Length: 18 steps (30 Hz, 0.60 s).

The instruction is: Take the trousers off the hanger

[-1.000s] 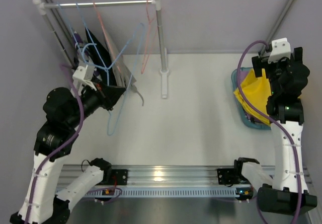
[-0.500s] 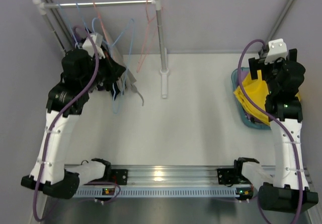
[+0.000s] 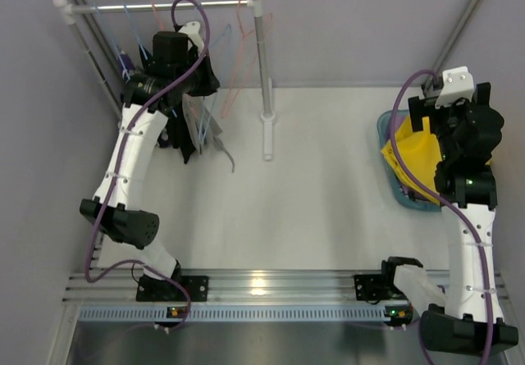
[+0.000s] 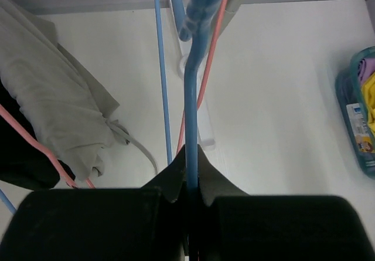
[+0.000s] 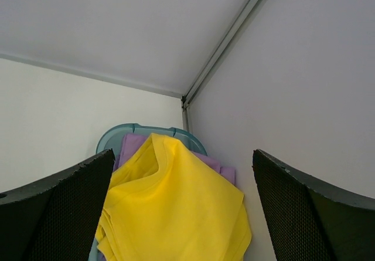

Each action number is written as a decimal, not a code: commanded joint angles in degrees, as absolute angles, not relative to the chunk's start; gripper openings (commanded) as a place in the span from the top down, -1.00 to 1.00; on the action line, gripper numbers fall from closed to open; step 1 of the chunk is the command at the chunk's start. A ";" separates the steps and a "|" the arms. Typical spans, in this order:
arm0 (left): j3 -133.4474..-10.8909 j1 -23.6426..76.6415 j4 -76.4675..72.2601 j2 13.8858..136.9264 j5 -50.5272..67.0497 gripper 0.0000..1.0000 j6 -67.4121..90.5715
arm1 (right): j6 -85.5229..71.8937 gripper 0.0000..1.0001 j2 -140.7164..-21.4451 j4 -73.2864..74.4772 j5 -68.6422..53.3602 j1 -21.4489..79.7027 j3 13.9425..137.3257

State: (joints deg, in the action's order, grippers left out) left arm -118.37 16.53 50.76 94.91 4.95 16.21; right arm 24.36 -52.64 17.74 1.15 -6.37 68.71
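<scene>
My left gripper [image 3: 199, 76] is raised close to the rail [image 3: 164, 6] and is shut on a blue hanger [image 4: 191, 126], whose wire runs up between my fingertips [image 4: 176, 170]. Grey-beige trousers [image 4: 53, 114] and black trousers [image 4: 17, 161] hang to its left on a pink hanger [image 4: 35, 141]; they also show in the top view [image 3: 193, 127]. My right gripper [image 5: 181, 208] is open above the yellow trousers [image 5: 170, 208], which lie on lilac-purple trousers [image 5: 132, 143] in the teal basket [image 5: 120, 132].
The rack's right post [image 3: 261, 61] and its white base [image 3: 267, 139] stand mid-table. Several empty blue and pink hangers [image 3: 234, 61] hang on the rail. The basket [image 3: 392, 180] sits at the table's right edge against the wall.
My left arm has swung back and slightly down to the rail, carrying the blue hanger with it. The right arm has barely moved.
</scene>
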 commanded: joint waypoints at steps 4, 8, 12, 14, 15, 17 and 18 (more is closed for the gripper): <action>-126.99 16.17 51.16 101.41 0.79 1.00 7.75 | 23.29 -0.99 -51.06 18.81 0.26 -5.54 69.35; -127.61 16.26 47.03 102.56 3.25 1.00 3.00 | 22.94 -0.99 -50.98 18.46 -1.14 -5.54 68.30; -128.93 16.08 44.74 104.41 2.81 1.00 0.53 | 22.59 -0.99 -50.80 18.37 -1.41 -5.54 67.76; -129.37 16.17 43.51 104.94 3.16 1.00 0.53 | 22.41 -0.99 -50.45 18.28 -1.49 -5.54 67.15; -130.16 16.17 43.24 105.81 3.43 1.00 0.53 | 22.33 -0.99 -50.36 18.28 -1.49 -5.54 66.97; -130.78 16.17 41.76 106.34 4.04 1.00 1.14 | 22.15 -0.99 -50.36 18.19 -1.50 -5.54 66.45; -130.78 16.08 41.14 106.70 4.30 1.00 1.75 | 22.06 -0.99 -50.27 18.19 -1.58 -5.54 66.36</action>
State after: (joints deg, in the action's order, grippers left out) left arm -128.09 16.47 47.40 106.13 3.09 2.63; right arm 23.31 -51.40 18.50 -0.49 -6.37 66.63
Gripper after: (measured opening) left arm 0.037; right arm 0.993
